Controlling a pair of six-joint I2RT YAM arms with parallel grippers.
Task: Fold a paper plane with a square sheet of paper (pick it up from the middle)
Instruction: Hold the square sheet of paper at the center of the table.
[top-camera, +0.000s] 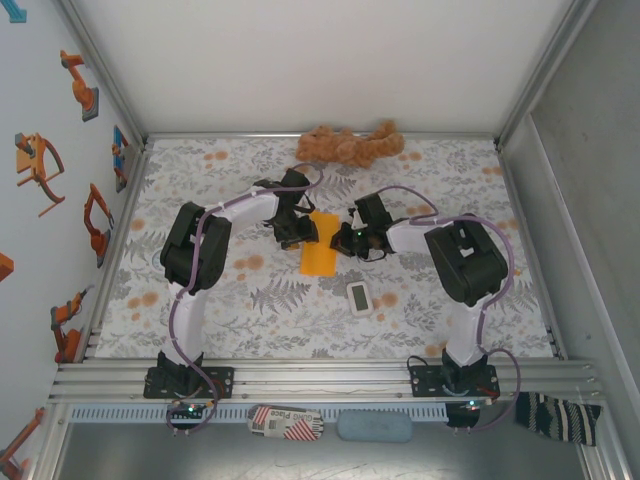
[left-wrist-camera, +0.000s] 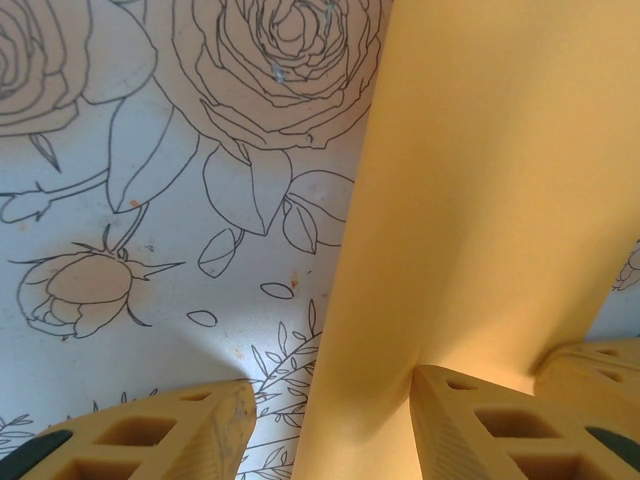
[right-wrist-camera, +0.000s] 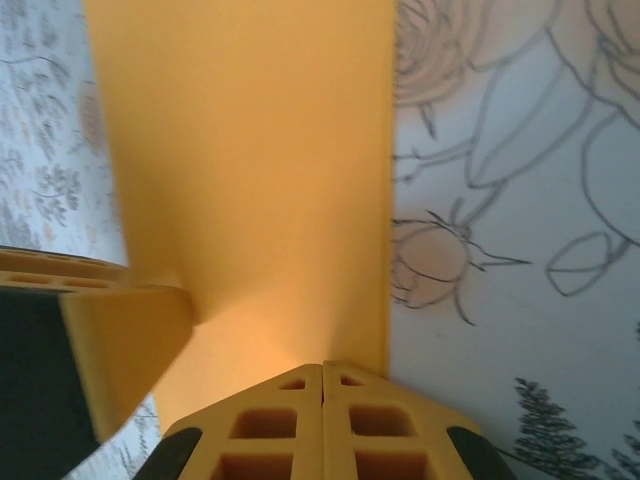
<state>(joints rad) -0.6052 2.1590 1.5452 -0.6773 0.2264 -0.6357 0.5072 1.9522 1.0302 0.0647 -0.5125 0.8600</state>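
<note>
White walls (top-camera: 300, 60) are being seen around the table (top-camera: 200, 300), which is being covered by a flower-printed cloth. A plush toy (top-camera: 350, 145) is being propped at its far edge. The paper (top-camera: 320, 255), folded into an orange strip, is being worked at the table's middle. It is being straddled by the left gripper (left-wrist-camera: 330, 430), whose jaws are being held wide apart, one finger (left-wrist-camera: 500, 425) touching it. The right gripper (right-wrist-camera: 322, 400), jaws closed together, is being pressed to the paper's edge; whether paper is pinched between them cannot be told. A white device (top-camera: 360, 297) is being shown nearby.

— Square sheet of paper (top-camera: 320, 255)?
— Centre of table (top-camera: 450, 170), between left gripper (top-camera: 300, 233) at 9 o'clock and right gripper (top-camera: 345, 240) at 3.
— Elsewhere?
— Plush toy (top-camera: 350, 145) at 12, far edge; device (top-camera: 359, 297) at 4.
</note>
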